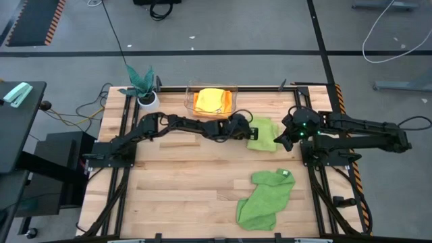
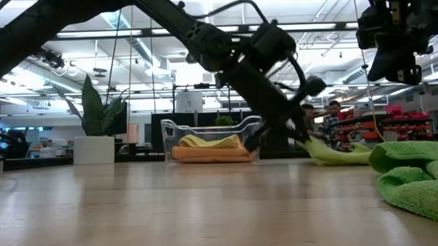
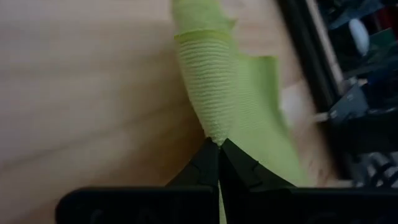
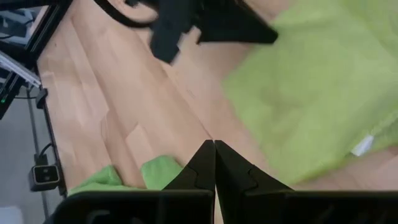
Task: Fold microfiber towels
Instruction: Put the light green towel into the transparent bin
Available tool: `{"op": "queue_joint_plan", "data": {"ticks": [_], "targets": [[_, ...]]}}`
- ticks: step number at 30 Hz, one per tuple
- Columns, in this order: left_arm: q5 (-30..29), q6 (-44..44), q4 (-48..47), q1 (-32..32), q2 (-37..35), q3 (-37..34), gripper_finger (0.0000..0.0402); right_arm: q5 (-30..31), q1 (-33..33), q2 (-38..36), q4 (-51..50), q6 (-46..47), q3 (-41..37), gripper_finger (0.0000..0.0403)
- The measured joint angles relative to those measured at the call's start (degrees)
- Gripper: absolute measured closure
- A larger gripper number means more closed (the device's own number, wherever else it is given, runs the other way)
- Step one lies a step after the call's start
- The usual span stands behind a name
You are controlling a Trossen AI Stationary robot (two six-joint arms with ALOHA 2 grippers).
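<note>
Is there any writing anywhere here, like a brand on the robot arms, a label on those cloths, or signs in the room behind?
None can be read.
White tag on the mid-green towel: too small to show any print.
White tag edge on the lime towel: blurred, no text legible.
Left gripper, shut on the lime towel, and right gripper, shut: no markings visible.
Room shelves in the low view: too blurred to read.

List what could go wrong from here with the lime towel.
The left gripper pinches only an edge of the lime green towel, so it may slip free when pulled. The right gripper hangs shut above the towel's far edge, close enough to the left arm to collide.
</note>
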Motion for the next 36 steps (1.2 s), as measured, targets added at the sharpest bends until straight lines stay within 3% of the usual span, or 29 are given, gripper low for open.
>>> {"op": "queue_joint_plan", "data": {"ticks": [17, 36], "targets": [[3.0, 4.6, -2.3, 4.4, -7.1, 0.2, 0.0397, 0.0, -5.4, 0.0, 1.4, -4.4, 0.0, 0.0394], [4.7, 8.6, -4.0, 9.3, -15.0, 1.2, 0.0397, 0.0, -5.5, 0.9, 4.0, -5.7, 0.0, 0.0396]]}}
